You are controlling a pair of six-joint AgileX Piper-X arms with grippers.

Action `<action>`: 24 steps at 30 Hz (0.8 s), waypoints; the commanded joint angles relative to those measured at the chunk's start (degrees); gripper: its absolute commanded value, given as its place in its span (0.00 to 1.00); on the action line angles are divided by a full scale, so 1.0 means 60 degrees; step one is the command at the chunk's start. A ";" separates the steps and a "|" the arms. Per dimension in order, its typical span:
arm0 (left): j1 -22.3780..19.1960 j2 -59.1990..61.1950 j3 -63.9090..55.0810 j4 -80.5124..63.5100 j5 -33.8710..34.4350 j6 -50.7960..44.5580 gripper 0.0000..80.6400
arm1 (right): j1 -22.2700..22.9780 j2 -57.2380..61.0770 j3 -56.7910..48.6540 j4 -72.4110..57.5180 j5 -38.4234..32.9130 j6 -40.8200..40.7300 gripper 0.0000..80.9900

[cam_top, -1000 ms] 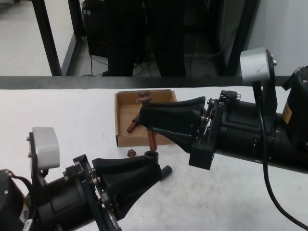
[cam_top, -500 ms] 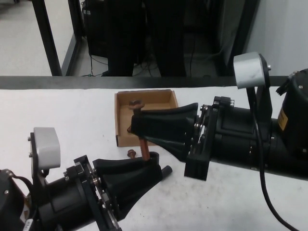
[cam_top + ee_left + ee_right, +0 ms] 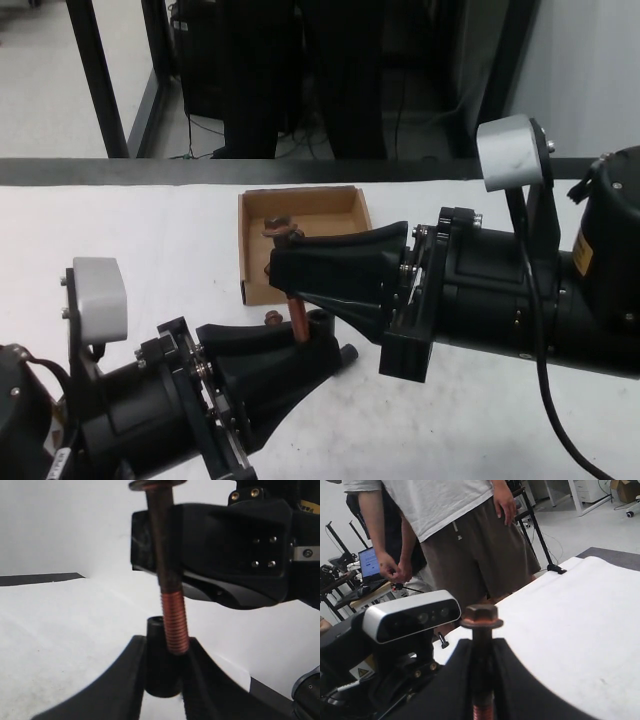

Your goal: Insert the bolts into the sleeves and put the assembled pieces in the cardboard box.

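Observation:
A copper bolt (image 3: 291,290) stands upright with its hex head up, and my right gripper (image 3: 284,268) is shut on its shank. In the right wrist view the bolt head (image 3: 481,618) rises just above the right gripper (image 3: 481,652). My left gripper (image 3: 318,338) is shut on a black sleeve (image 3: 318,322), held upright. In the left wrist view the bolt's threaded end (image 3: 174,625) overlaps the sleeve (image 3: 161,665) beside its top rim, outside the bore. The cardboard box (image 3: 343,202) lies just behind, with one bolt (image 3: 268,267) partly hidden inside.
A small copper piece (image 3: 271,317) lies on the white bench next to the left gripper. A person stands beyond the bench's far edge in the right wrist view. The bench's black edge (image 3: 120,170) runs behind the box.
My right gripper has moved the bolt slightly sideways, close beside the sleeve held by the left gripper. The left arm barely shifted.

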 commanded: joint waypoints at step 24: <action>-0.0018 -0.0001 -0.0071 -0.0305 0.0287 0.0013 0.01 | -0.0571 -0.0110 -0.0437 0.0505 -0.0276 -0.0428 0.00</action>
